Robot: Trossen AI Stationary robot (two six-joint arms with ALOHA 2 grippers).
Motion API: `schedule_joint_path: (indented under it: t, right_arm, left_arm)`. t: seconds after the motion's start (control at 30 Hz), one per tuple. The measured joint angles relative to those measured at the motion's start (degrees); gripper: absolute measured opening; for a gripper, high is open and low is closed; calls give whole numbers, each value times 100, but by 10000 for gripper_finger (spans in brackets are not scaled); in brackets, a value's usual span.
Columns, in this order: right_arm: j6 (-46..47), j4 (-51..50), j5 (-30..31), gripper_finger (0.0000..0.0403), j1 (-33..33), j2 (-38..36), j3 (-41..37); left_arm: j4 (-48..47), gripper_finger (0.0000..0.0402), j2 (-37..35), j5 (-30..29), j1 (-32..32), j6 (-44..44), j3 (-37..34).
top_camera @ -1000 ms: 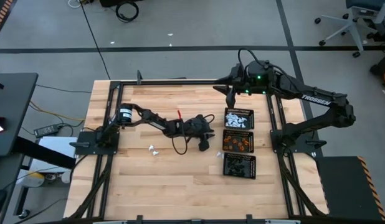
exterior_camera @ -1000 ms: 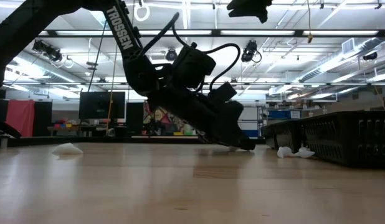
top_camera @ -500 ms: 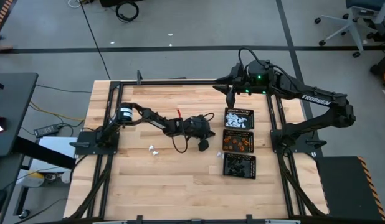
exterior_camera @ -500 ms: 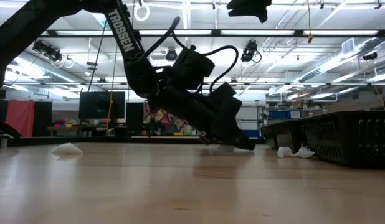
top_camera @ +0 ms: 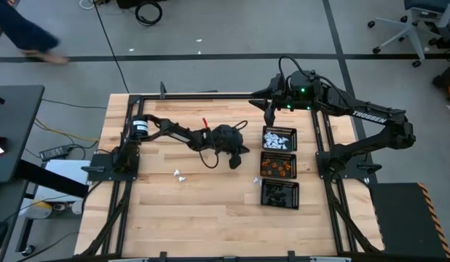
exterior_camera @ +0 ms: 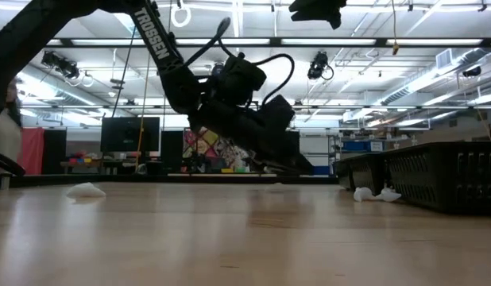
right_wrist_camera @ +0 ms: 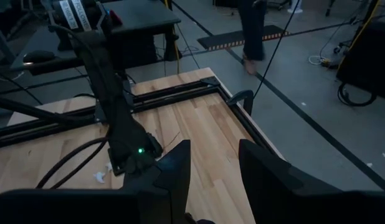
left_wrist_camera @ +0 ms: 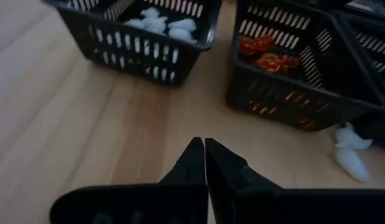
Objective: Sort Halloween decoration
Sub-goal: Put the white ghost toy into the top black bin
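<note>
The desk [top_camera: 210,211] is framed by a dark rail, with broad bare wood on its near and left parts. Three black mesh trays [top_camera: 279,166] are lined up near the right edge: white pieces are held in the farthest one [top_camera: 279,139], orange in the middle one [top_camera: 278,166], black in the nearest one [top_camera: 279,193].

The left arm is stretched across the middle of the desk, and the left tool [top_camera: 237,153] is seen just left of the trays, lifted off the wood, its fingers [left_wrist_camera: 205,163] pressed together. No trinket is pinched between the tips; none shows in the left wrist view. The right tool [right_wrist_camera: 212,163] is parked above the far rail beyond the white tray, its fingers held apart, nothing between them.

Loose white trinkets are left on the wood: one pair [top_camera: 180,175] left of centre, another [left_wrist_camera: 349,154] just beside the orange tray.

A missed pick is the likely fault: so small a piece could slip from the tips unnoticed, or be dropped into the wrong tray, the trays being close together. A tray wall could be struck on a low approach. Clear room is offered on the left and near sides.
</note>
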Motion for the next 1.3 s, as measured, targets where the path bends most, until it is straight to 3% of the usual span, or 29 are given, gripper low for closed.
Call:
schedule_joint_path:
  t: [0.5,0.9,1.17,1.3]
  right_arm:
    - [0,2,-2,140,0,-1,0]
    - [0,-13,-2,140,0,-2,0]
    - [-1,-5,-2,140,0,-2,0]
    - [-2,2,-2,140,0,42,0]
  left_arm:
    - [-78,0,-229,100,32,164,17]
    - [-599,0,-668,582,70,372,-54]
    - [976,0,-816,643,142,-46,-1299]
    - [1189,0,-817,356,132,20,-1546]
